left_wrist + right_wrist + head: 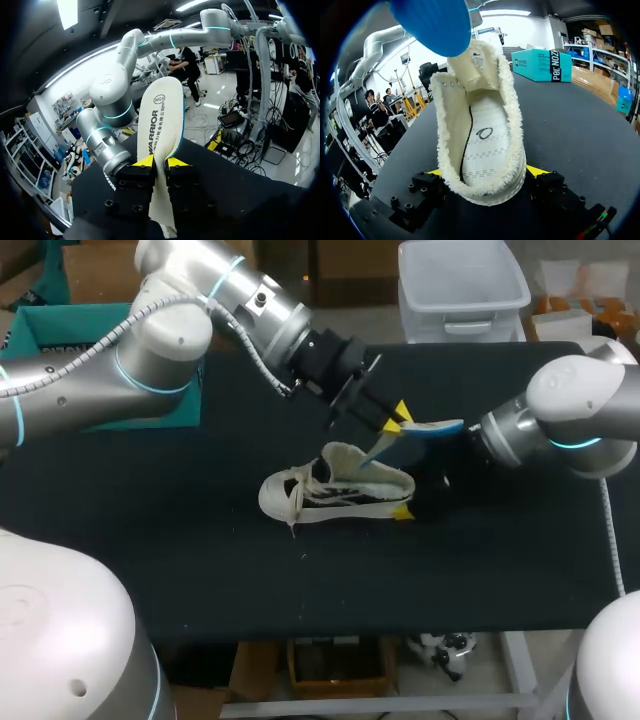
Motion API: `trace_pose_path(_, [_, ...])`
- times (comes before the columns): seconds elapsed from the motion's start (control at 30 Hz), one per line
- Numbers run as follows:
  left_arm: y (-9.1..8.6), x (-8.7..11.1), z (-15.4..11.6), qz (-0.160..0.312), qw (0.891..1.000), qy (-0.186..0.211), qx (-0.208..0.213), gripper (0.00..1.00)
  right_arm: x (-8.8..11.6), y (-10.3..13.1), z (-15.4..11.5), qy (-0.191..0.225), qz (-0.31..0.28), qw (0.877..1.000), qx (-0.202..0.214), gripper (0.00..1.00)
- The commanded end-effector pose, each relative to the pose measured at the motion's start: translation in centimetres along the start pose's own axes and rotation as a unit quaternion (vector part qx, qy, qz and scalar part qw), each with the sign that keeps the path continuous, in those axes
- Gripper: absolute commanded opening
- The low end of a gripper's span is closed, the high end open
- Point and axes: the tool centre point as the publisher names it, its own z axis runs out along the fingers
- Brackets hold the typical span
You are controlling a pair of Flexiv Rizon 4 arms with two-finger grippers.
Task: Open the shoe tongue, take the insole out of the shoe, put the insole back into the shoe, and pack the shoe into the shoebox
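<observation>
One shoe [335,490] upright on its sole on the black desk [200,570], tongue [475,62] folded up and forward, opening wide. Right jaws open around the shoe at the heel, one yellow tip at each side. One insole [162,130], pale on top and blue beneath, held slantwise above the shoe's heel, pinched flat between the left jaws near mid-length; lower end close over the shoe's opening, not clearly free of it. Bare stitched footbed visible inside the shoe. One teal shoebox [50,325], apparently open, well apart from the shoe on the toe side, partly behind the left arm [150,340]. Judged progress: tongue opening done; insole removal done or very nearly so; left to do, reinsertion of the insole and packing of the shoe into the shoebox. Count: one shoe, one insole, one shoebox, two pairs of jaws, only the left occupied.
</observation>
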Motion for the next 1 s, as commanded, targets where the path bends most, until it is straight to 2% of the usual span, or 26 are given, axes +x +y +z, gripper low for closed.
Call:
trace_pose_path(0.03, [-1.0,0.7,-0.7,0.004,1.000,-0.001,-0.003,0.00,0.2,-0.7,0.5,0.000,0.001,1.000,0.006,0.18])
trace_pose_path(0.1, [-1.5,0.8,-1.1,0.010,1.000,0.002,0.001,0.00,0.4,-0.5,0.2,0.000,0.000,1.000,0.010,0.62])
trace_pose_path(0.13, [-1.7,1.1,-1.4,0.012,1.000,0.001,0.002,0.00,0.6,-0.5,-0.1,-0.002,0.000,1.000,0.013,1.00])
trace_pose_path(0.4, [-3.1,2.7,-2.6,0.027,0.999,0.005,0.018,0.00,2.1,0.1,-2.5,-0.022,0.008,0.998,0.050,1.00])
trace_pose_path(0.57, [-3.8,3.8,-3.5,0.028,1.000,-0.001,0.015,0.00,2.3,1.1,-4.2,-0.035,0.002,0.996,0.076,1.00])
trace_pose_path(0.7, [-4.2,5.2,-4.8,0.020,1.000,-0.011,0.004,0.00,2.0,3.0,-5.4,-0.046,-0.016,0.993,0.106,1.00])
trace_pose_path(1.0, [-3.9,8.6,-8.3,-0.001,0.999,-0.048,-0.017,0.00,0.8,6.9,-6.3,-0.050,-0.049,0.984,0.166,1.00])
